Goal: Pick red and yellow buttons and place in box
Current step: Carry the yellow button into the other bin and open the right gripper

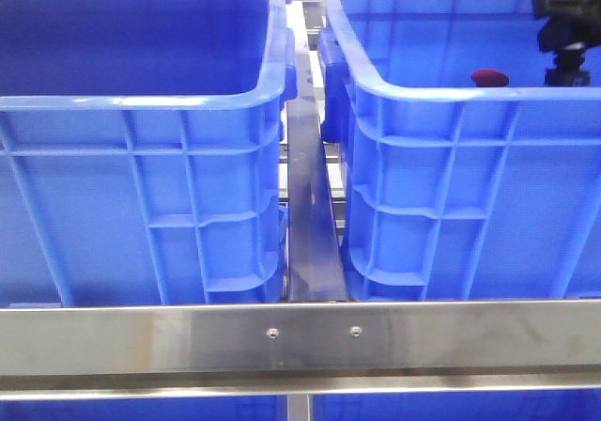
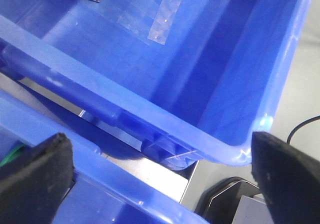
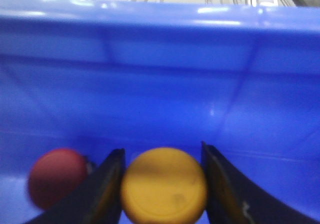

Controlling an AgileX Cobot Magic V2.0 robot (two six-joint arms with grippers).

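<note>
In the right wrist view my right gripper [image 3: 162, 184] is low inside the right blue box [image 3: 160, 74], near its wall. Its two dark fingers press on either side of the yellow button [image 3: 164, 185], a round domed cap. The red button [image 3: 56, 177] lies just beside one finger, outside the jaws. In the front view the red button [image 1: 489, 78] shows over the rim of the right box [image 1: 451, 101], with my right arm [image 1: 566, 26] above it; the yellow button is hidden there. My left gripper [image 2: 160, 184] is wide open and empty above the gap between the two crates.
A second like blue crate [image 1: 141, 101] stands on the left, a metal rail [image 1: 310, 214] between the two. A steel bar [image 1: 300, 336] runs across the front. In the left wrist view a crate floor has clear tape patches [image 2: 157, 14]; a cable [image 2: 302, 124] lies beyond its corner.
</note>
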